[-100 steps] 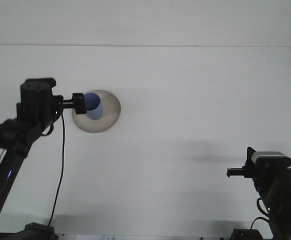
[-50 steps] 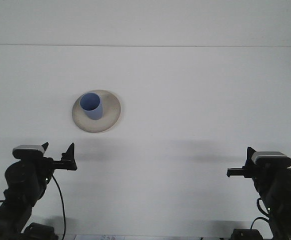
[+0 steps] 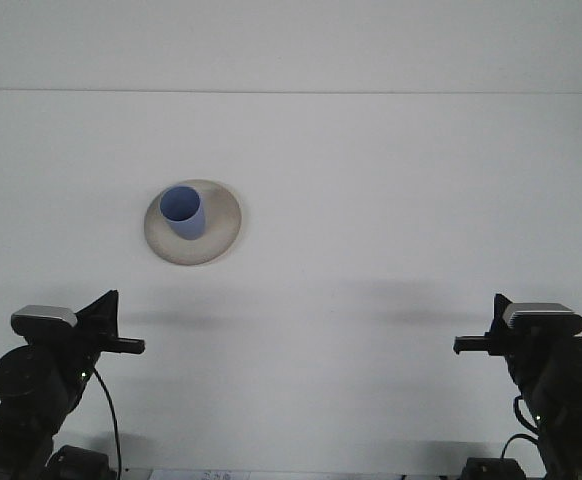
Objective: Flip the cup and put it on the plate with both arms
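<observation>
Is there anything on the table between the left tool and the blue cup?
No. The front view shows only bare white table between the left tool and the blue cup on its plate.

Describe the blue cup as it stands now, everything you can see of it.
The blue cup is a small, plain, handleless tumbler, matte and plastic-looking. It stands upright, mouth up, on the round beige plate, slightly left of the plate's centre. Only the plate touches it; both grippers are far off near the table's front edge. Whether it holds anything cannot be told.
</observation>
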Robot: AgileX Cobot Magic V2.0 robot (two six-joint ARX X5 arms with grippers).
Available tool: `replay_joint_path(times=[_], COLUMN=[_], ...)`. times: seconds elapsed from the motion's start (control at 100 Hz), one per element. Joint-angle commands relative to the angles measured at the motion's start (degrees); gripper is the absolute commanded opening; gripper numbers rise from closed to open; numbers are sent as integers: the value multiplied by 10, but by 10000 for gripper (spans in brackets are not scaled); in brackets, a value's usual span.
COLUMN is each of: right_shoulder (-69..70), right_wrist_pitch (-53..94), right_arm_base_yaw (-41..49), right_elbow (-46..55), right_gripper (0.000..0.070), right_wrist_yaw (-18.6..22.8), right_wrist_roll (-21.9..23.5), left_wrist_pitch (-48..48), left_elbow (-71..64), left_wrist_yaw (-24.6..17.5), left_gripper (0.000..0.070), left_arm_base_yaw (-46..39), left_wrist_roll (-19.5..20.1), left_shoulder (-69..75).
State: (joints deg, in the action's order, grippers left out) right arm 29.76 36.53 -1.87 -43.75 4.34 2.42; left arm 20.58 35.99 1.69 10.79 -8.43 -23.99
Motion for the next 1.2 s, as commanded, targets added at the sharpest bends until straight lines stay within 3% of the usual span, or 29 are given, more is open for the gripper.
replay_joint_path(times=[0.0,0.4,0.62,0.95,1.19], right_shoulder=[3,3,3,3,3], right_wrist_pitch=[-8,-8,-8,-8,-8], right_arm_base_yaw=[1,1,1,1,1], right_elbow=[-3,-3,-3,-3,-3], right_gripper=[0,0,0,0,0], right_wrist_yaw=[-1,-1,0,0,0], right_wrist_roll=[4,4,4,4,4], left_wrist_pitch=[-7,-10,-59,-234,-264], left_elbow=[4,4,-19,-227,-319], left_wrist_yaw=[0,0,-1,-47,-95], left_gripper=[15,15,15,15,15], left_arm_base_yaw=[2,2,-1,-33,-60], left_wrist_roll=[6,7,59,56,42], left_shoulder=[4,30,49,191,238])
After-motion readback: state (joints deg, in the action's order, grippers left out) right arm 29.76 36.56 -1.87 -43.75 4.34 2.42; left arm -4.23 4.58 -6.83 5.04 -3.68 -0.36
